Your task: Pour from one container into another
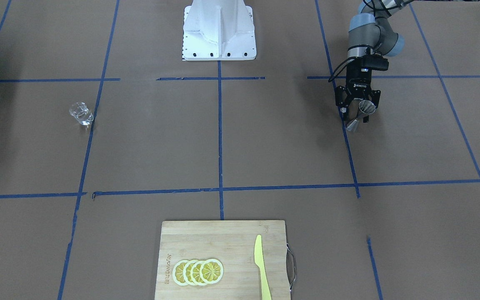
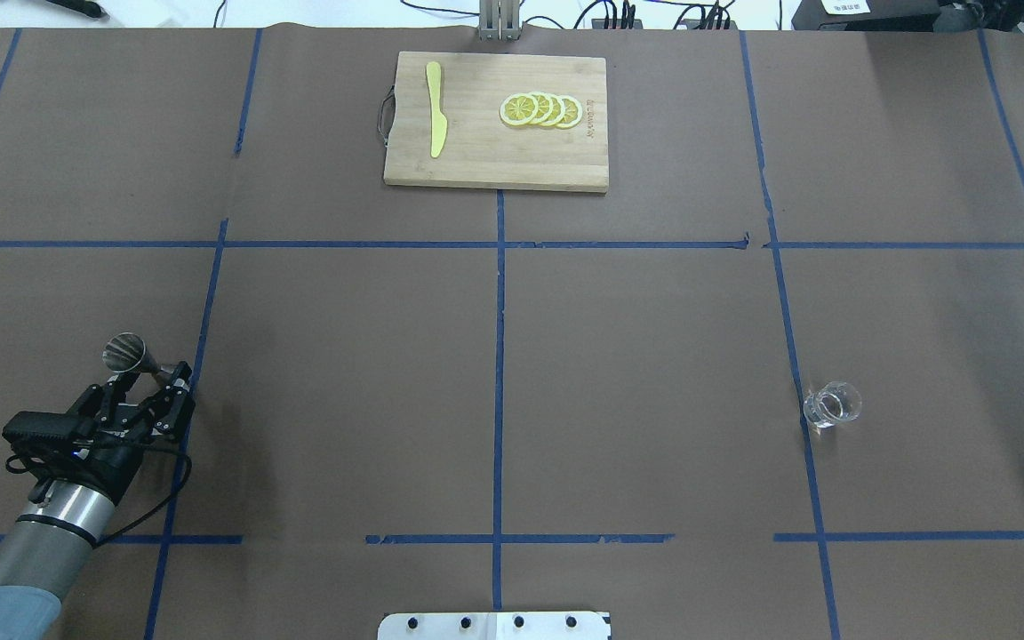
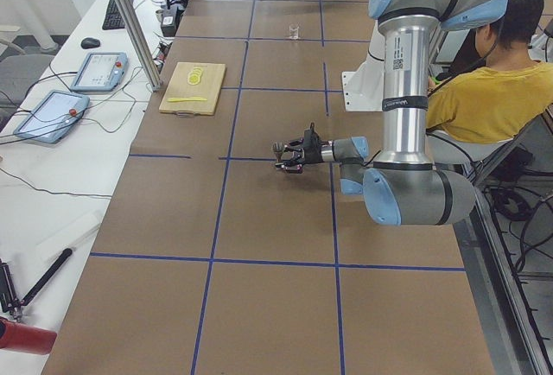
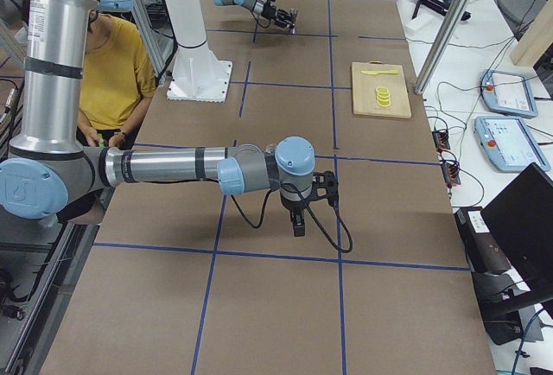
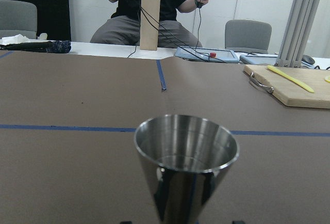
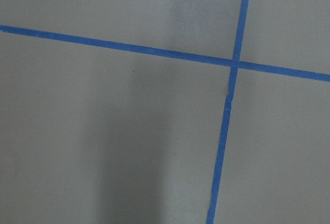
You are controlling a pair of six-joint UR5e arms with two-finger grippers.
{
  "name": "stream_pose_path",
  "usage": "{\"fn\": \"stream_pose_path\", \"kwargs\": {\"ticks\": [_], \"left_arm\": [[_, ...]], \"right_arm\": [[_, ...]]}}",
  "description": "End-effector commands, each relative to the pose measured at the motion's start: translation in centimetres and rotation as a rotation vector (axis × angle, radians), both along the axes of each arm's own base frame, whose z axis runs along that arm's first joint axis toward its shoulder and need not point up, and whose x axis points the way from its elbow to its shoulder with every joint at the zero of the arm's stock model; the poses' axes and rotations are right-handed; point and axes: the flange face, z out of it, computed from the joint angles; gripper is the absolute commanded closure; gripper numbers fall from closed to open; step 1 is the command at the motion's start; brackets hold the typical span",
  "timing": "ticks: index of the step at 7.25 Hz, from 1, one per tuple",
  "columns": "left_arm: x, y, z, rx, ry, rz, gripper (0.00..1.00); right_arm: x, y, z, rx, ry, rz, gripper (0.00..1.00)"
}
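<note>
Brown paper over a long table [image 2: 343, 373], squared off with blue tape [image 2: 499, 356]. On the robot's left side, a small stainless-steel jigger, two cones joined at a narrow waist [image 2: 125, 352]: upright, long axis vertical, mouth up, seemingly standing on the paper. Around its waist, the left gripper [image 2: 156, 373], reaching in level from the robot's side, jaws spread to either side about as wide as the rim; closing, but not yet holding. Inside the upper cone, in the left wrist view, only bright steel, no liquid to be seen.

Far across the table, on the robot's right side, a short round clear glass cup [image 2: 832, 404], upright just beside a tape line, well apart from jigger and left gripper alike. Contents hard to judge through the clear glass. Nearer to it by side: the right arm. Right gripper [image 4: 297, 219] seen only from the table's end, pointing down over bare paper and a tape crossing; no telling whether open or closed.

At the far edge, a bamboo cutting board [image 2: 494, 160] with lemon slices [image 2: 543, 109] and a yellow knife [image 2: 435, 120], well apart from both vessels.

Likely need next: finishing the grip on the waist, then bringing the vessels together.
</note>
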Motion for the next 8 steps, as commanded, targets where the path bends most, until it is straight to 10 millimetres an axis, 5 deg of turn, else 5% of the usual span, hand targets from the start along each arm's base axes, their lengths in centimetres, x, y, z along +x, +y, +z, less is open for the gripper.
{"fn": "stream_pose_path", "kwargs": {"ticks": [1, 4, 7, 8], "left_arm": [[-0.11, -0.12, 0.04, 0.008, -0.017, -0.003, 0.29], [-0.13, -0.14, 0.16, 0.014, -0.035, -0.005, 0.44], [-0.36, -0.19, 0.04, 0.015, -0.029, -0.008, 1.0], [-0.51, -0.3, -0.33, 0.022, -0.019, -0.02, 1.0]], "right_arm": [[0.0, 0.0, 0.11, -0.002, 0.0, 0.0, 0.0], [0.0, 0.0, 0.19, -0.003, 0.001, 0.0, 0.0], [0.0, 0.0, 0.11, -0.002, 0.0, 0.0, 0.0], [0.01, 0.07, 0.17, -0.003, 0.001, 0.0, 0.0]]}}
